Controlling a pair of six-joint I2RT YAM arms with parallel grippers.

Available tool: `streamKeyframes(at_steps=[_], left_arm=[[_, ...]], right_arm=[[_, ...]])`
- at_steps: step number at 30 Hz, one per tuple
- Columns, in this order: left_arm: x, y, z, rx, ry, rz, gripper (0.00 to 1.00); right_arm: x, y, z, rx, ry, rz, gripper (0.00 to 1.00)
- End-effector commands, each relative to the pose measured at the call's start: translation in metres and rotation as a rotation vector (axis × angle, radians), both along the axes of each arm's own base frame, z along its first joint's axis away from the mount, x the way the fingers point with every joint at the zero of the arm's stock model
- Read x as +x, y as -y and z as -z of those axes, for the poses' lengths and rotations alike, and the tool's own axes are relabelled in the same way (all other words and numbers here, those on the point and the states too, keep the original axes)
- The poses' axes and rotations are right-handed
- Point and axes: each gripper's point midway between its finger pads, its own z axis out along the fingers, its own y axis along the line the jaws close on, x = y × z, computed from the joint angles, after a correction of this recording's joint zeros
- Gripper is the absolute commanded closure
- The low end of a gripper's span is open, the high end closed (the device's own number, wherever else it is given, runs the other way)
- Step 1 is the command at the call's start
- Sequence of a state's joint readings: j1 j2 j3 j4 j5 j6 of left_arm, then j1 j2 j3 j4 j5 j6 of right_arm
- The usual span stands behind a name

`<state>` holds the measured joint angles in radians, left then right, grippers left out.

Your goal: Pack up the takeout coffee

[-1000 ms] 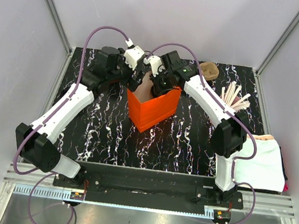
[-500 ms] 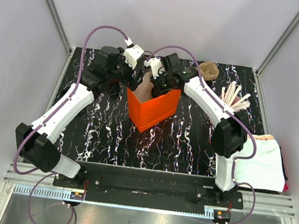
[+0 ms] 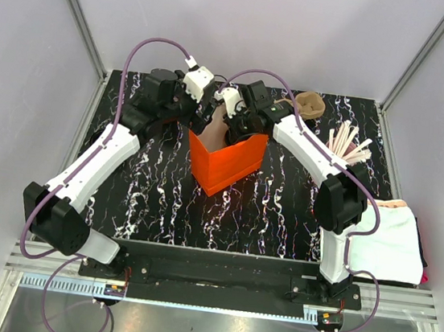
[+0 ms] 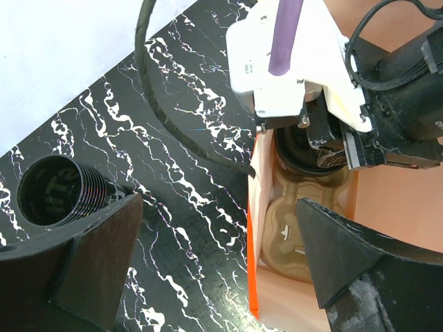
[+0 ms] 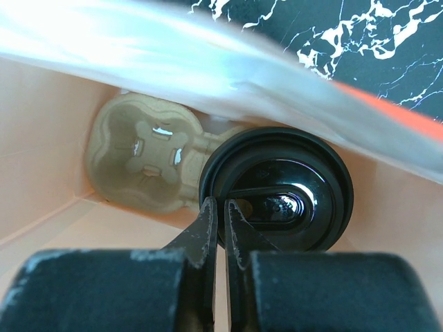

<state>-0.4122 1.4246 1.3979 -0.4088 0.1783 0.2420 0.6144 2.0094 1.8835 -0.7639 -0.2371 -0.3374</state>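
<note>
The takeout coffee, a black cup with a round black lid, hangs inside the orange paper bag beside the free well of a brown pulp tray on the bag's floor. My right gripper reaches down into the bag, shut on the lid's rim, one finger inside it and one outside. In the left wrist view the coffee shows dark under the right wrist. My left gripper is open wide at the bag's back left, astride the bag's side wall, holding nothing.
A black ribbed round cup stands on the table left of the bag. At the back right are another pulp tray and a pink cup of white sticks. A white cloth lies at the right edge.
The right wrist has barely moved over the bag's mouth. Both grippers keep the same state, and the left arm has not moved.
</note>
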Motion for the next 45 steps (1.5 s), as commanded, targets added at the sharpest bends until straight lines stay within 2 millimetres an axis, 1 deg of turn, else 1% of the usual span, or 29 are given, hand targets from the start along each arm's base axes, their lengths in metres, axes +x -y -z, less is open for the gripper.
streamKeyframes(at_steps=[1, 6, 16, 22, 26, 30, 33, 34, 36, 37, 38, 41, 45], left_arm=[[0.005, -0.001, -0.023, -0.038, 0.076, -0.013, 0.01], [0.004, -0.002, -0.026, -0.036, 0.084, -0.013, 0.01], [0.005, -0.001, -0.024, -0.037, 0.08, -0.01, 0.01], [0.004, -0.001, -0.024, -0.037, 0.08, -0.01, 0.01], [0.003, -0.002, -0.025, -0.038, 0.085, -0.01, 0.01], [0.002, -0.002, -0.027, -0.039, 0.088, -0.01, 0.01], [0.001, -0.002, -0.027, -0.038, 0.088, -0.011, 0.01], [0.001, -0.002, -0.028, -0.039, 0.089, -0.01, 0.01], [0.001, -0.003, -0.028, -0.039, 0.091, -0.013, 0.01], [0.001, -0.002, -0.028, -0.041, 0.09, -0.01, 0.01], [0.001, -0.003, -0.029, -0.04, 0.091, -0.01, 0.01], [0.0, -0.002, -0.029, -0.041, 0.092, -0.008, 0.01], [0.0, -0.002, -0.03, -0.042, 0.093, -0.008, 0.01]], right_arm=[[0.006, -0.001, -0.025, 0.053, 0.06, -0.011, 1.0], [0.005, -0.001, -0.021, 0.048, 0.052, -0.011, 1.0], [0.004, 0.0, -0.016, 0.04, 0.043, -0.011, 1.0], [0.004, 0.0, -0.017, 0.041, 0.047, -0.012, 0.99], [0.003, 0.0, -0.018, 0.043, 0.045, -0.013, 0.94], [0.002, 0.0, -0.019, 0.044, 0.046, -0.015, 0.82], [0.002, 0.0, -0.02, 0.048, 0.043, -0.015, 0.77], [0.002, 0.0, -0.02, 0.048, 0.043, -0.015, 0.72], [0.001, 0.0, -0.023, 0.052, 0.044, -0.019, 0.68], [0.001, 0.0, -0.023, 0.051, 0.044, -0.017, 0.64], [0.0, 0.0, -0.023, 0.053, 0.044, -0.02, 0.62], [0.001, 0.0, -0.026, 0.055, 0.05, -0.02, 0.53], [0.0, 0.001, -0.037, 0.067, 0.068, -0.023, 0.45]])
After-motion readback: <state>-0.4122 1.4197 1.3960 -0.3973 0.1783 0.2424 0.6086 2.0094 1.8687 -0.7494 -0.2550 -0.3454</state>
